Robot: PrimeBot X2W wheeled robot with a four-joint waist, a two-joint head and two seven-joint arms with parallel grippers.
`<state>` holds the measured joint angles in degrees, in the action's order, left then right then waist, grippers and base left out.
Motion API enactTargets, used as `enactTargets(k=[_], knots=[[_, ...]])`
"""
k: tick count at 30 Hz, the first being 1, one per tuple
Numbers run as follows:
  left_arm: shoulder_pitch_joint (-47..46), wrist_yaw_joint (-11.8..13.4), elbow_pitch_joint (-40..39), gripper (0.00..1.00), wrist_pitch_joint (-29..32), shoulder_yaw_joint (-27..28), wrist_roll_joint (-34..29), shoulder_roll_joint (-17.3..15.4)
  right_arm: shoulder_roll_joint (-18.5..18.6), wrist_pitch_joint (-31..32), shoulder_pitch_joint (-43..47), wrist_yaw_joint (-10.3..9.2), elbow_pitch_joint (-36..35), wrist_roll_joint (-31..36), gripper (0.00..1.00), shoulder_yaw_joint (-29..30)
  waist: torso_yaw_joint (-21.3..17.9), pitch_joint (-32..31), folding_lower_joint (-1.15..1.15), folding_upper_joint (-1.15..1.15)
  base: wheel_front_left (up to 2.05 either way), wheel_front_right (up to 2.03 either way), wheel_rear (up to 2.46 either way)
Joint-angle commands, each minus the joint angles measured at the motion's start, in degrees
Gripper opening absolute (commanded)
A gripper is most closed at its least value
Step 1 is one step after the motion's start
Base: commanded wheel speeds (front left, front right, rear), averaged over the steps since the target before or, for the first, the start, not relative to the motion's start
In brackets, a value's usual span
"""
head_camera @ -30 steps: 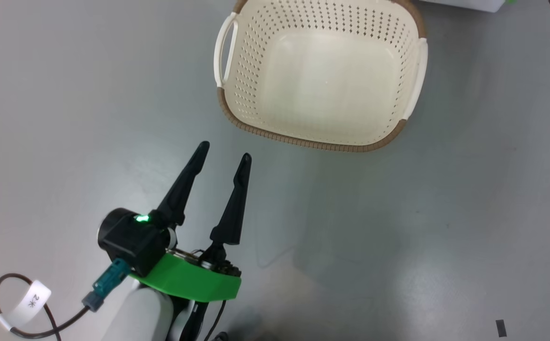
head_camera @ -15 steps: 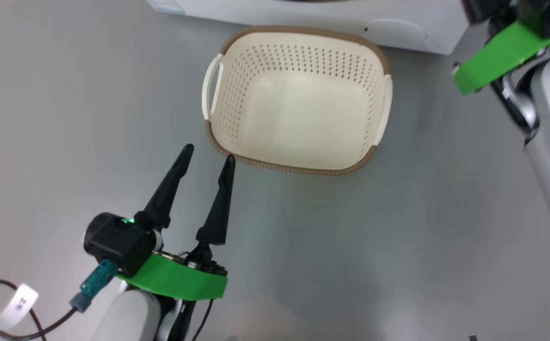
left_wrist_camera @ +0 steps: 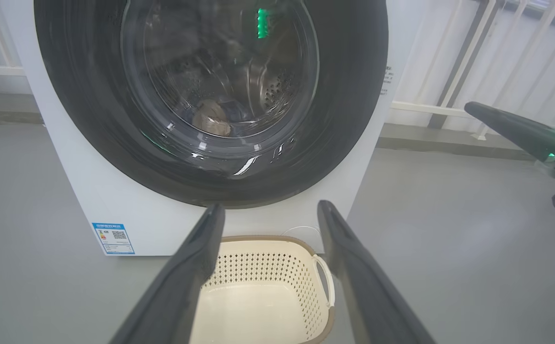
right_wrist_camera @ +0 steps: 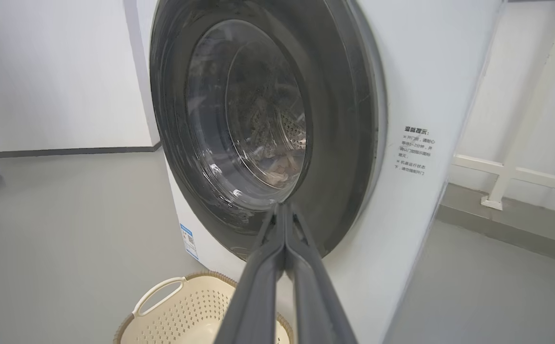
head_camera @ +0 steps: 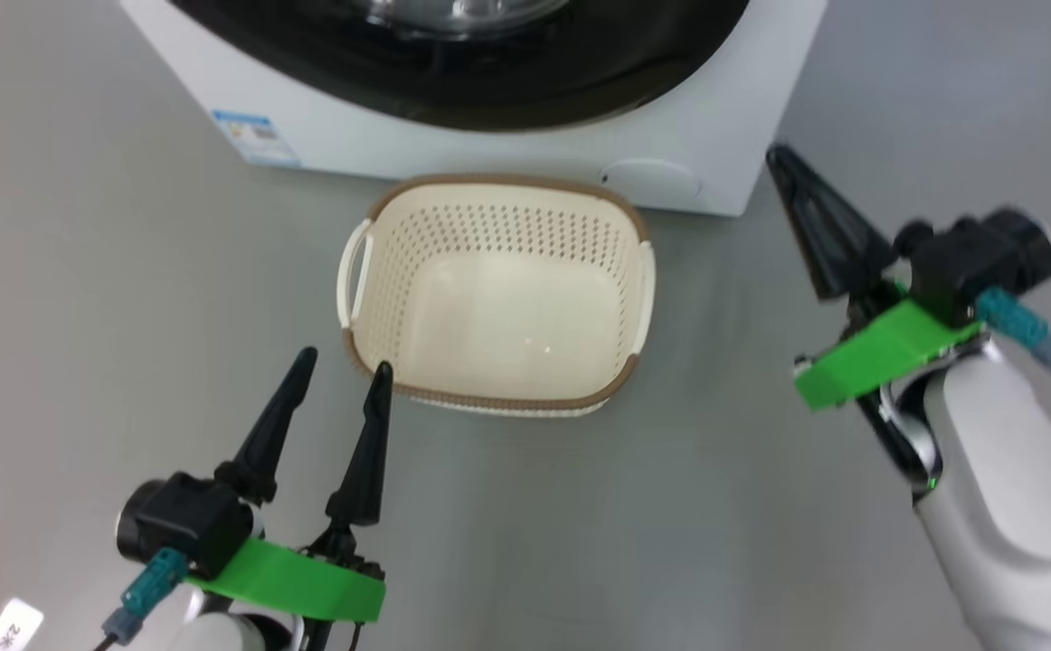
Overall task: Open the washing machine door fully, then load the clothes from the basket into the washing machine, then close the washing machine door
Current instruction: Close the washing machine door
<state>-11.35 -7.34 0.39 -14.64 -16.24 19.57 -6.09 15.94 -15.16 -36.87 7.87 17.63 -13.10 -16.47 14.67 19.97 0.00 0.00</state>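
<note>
Hovering spread-fingered near the basket (head_camera: 489, 400), left end effector (head_camera: 345, 360) empty; right end effector (head_camera: 780, 160) pinched shut, seemingly empty.

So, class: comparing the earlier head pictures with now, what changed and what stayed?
The head camera tilted up: the washing machine and the shut right hand came into view. Nothing was gripped or released. The basket stays empty; the left hand stays open and empty.
</note>
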Motion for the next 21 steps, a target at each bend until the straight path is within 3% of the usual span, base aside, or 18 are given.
enactTargets(k=[1,21], knots=[[0.7,-0.1,-1.0,1.00,-0.4,2.1,0.1,-1.4,-1.4,0.2,3.2,-0.38,-2.1,0.7,0.00,0.5,-4.1,-5.1,0.00,0.00,0.00,0.00,0.00],[9.4,-0.1,0.9,1.00,-0.4,6.8,0.3,-1.4,-12.1,0.2,31.3,-0.38,-15.4,7.1,0.00,19.1,-9.2,-16.8,0.00,0.00,0.00,0.00,0.00]])
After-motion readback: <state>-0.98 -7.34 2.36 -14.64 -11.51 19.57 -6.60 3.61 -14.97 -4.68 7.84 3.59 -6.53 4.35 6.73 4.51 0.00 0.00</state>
